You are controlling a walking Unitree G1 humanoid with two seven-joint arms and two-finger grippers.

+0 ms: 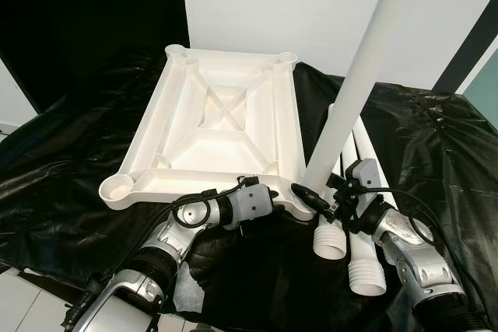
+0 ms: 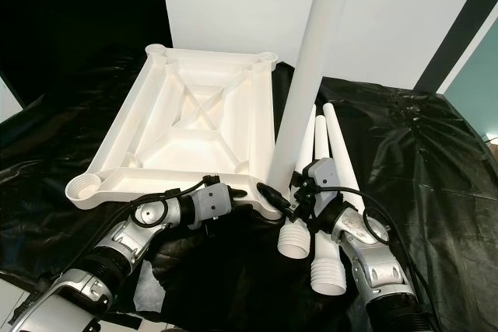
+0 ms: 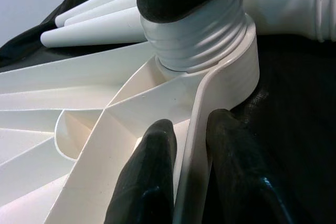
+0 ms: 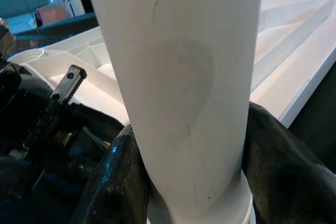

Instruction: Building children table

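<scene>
1. A white table top (image 1: 222, 126) lies upside down on black sheeting (image 1: 70, 169).
2. The left gripper (image 3: 191, 182) pinches the top's near rim, fingers nearly closed.
3. The right gripper (image 1: 311, 197) clamps an upright white leg (image 1: 362, 68) standing in the near corner socket (image 3: 231, 72).

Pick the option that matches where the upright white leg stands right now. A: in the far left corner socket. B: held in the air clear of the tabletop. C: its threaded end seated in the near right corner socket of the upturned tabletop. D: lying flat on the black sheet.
C: the upright leg meets the tabletop at the corner socket, held by the right gripper while the left gripper pinches the rim.
</scene>
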